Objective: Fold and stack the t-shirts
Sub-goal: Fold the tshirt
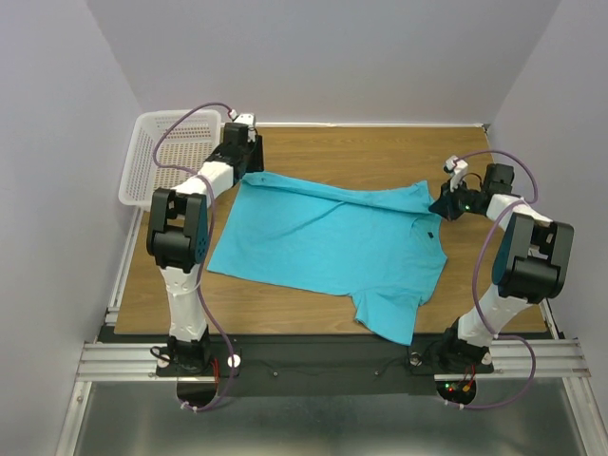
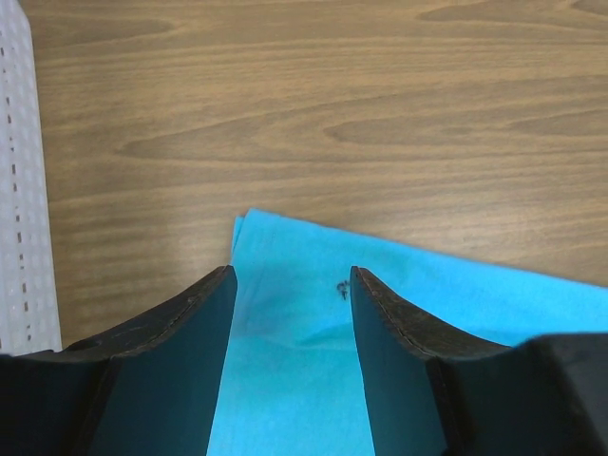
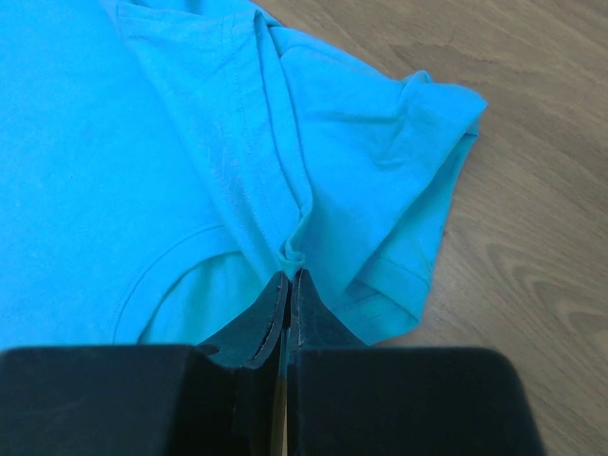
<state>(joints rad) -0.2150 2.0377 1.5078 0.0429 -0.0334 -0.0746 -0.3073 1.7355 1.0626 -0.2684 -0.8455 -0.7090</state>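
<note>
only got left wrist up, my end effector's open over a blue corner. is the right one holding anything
observer: Yes, the right end effector is shut on a pinch of the shirt, at its shoulder.
operator: shirt folded yet
observer: Not really. From the top it lies spread out, with only a narrow strip turned over along the far edge.
operator: where's the basket
observer: The basket sits at the far left corner of the table.
</note>
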